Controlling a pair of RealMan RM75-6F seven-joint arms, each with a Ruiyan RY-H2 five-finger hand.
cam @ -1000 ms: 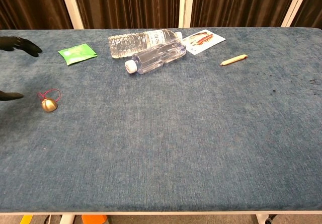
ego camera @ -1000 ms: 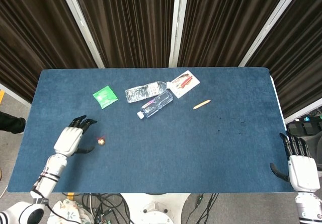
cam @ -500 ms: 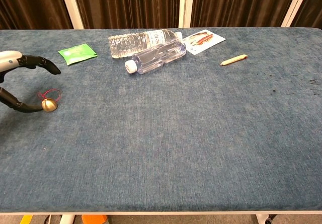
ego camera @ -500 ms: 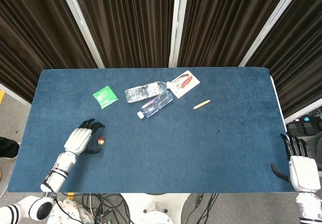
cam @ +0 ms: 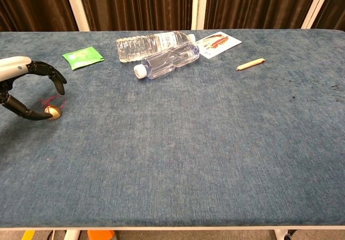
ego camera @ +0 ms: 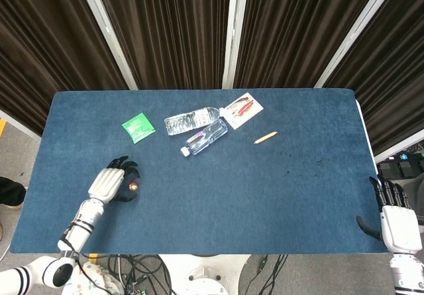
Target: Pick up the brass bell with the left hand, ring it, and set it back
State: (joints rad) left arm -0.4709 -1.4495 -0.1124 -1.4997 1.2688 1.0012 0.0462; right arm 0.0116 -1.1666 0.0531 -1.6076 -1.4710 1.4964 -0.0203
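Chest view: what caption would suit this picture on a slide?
Left robot hand curls around a small round brass bell with a red loop, lying on the blue cloth table.

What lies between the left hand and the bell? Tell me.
Nothing: in the chest view the left hand arches over the bell, its lower fingertip at the bell, bare cloth under the palm.

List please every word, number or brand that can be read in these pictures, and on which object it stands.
No text can be read.
Green packet: print too small.
Printed card: picture shows, lettering blurred.
Two water bottles: no label can be made out.
Brass bell: no marking seen.
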